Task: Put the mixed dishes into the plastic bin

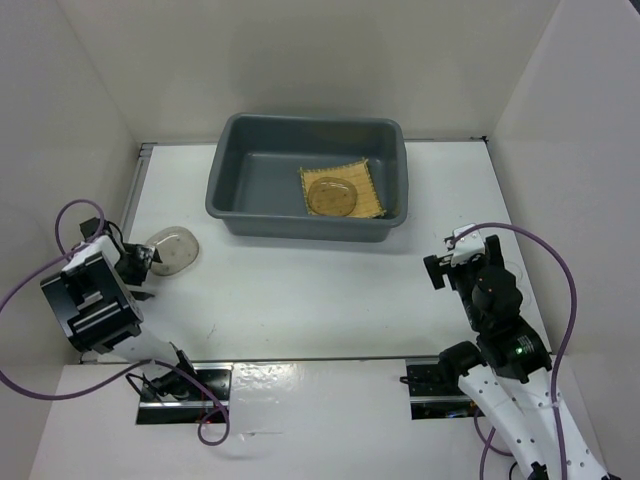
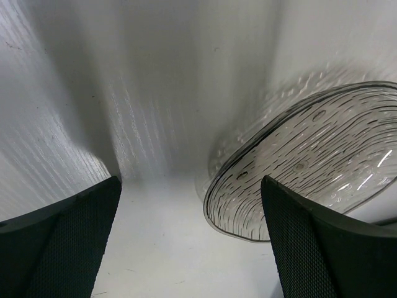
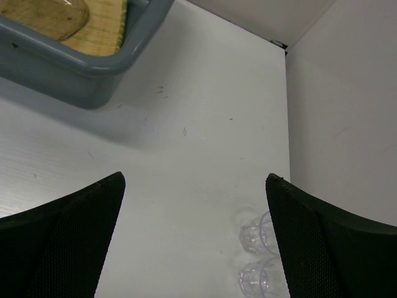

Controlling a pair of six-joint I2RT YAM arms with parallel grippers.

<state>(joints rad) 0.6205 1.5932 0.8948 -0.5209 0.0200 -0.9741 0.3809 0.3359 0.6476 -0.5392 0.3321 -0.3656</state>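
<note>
The dark grey plastic bin (image 1: 290, 226) stands at the back middle. Inside it lies the yellow woven mat (image 1: 362, 180) with a clear glass saucer (image 1: 330, 195) on it. Another clear saucer (image 1: 173, 250) lies on the table at the left. My left gripper (image 1: 142, 266) is open right beside it. In the left wrist view that saucer (image 2: 310, 161) sits tilted against my right finger (image 2: 322, 248), with its rim partly between the fingers. My right gripper (image 1: 444, 262) is open and empty. Two tiny clear cups (image 3: 255, 237) stand by its right finger (image 3: 329, 248).
White walls close in the table on the left, back and right. The bin's corner (image 3: 93, 69) shows at the upper left of the right wrist view, with the mat (image 3: 107, 25) inside. The right wall (image 3: 347, 112) is close to the cups.
</note>
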